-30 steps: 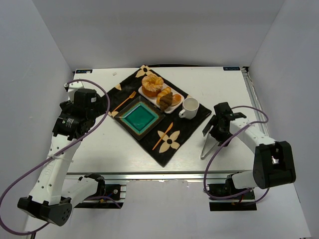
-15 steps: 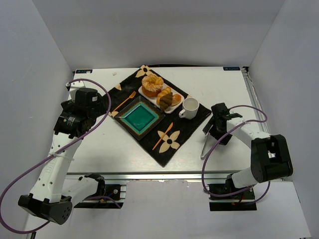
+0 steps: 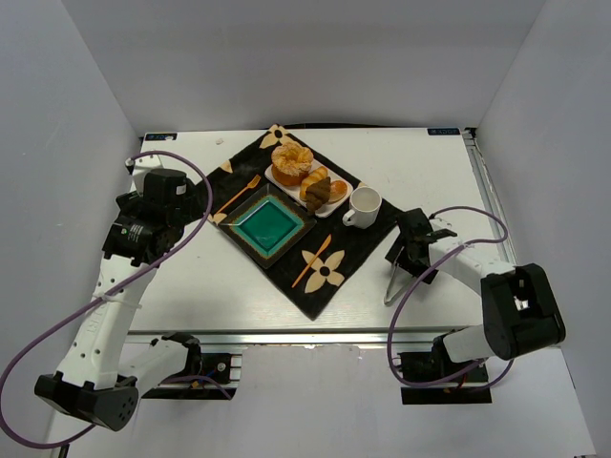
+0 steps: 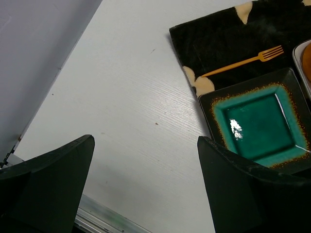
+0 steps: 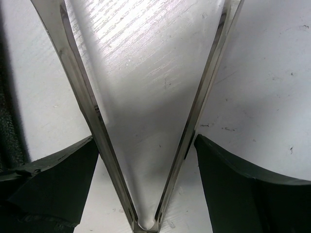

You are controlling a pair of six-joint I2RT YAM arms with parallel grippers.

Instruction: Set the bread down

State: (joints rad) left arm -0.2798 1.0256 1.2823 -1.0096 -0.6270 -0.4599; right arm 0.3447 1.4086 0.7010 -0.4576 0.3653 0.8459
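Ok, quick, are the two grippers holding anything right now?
Left gripper: open, holding nothing.
Right gripper: open, straddling the silver V-shaped metal tongs lying on the white table, not clamping them.

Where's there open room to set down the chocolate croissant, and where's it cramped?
The teal plate is bare, between the fork and the knife. Bare table lies left of the mat, below the left pincer. Crowded: the white plate, where the croissant sits among other breads, and right of the mat, where the right pincer straddles the tongs.

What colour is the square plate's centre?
Glossy teal on the square plate, dark rim; best in the left wrist view.
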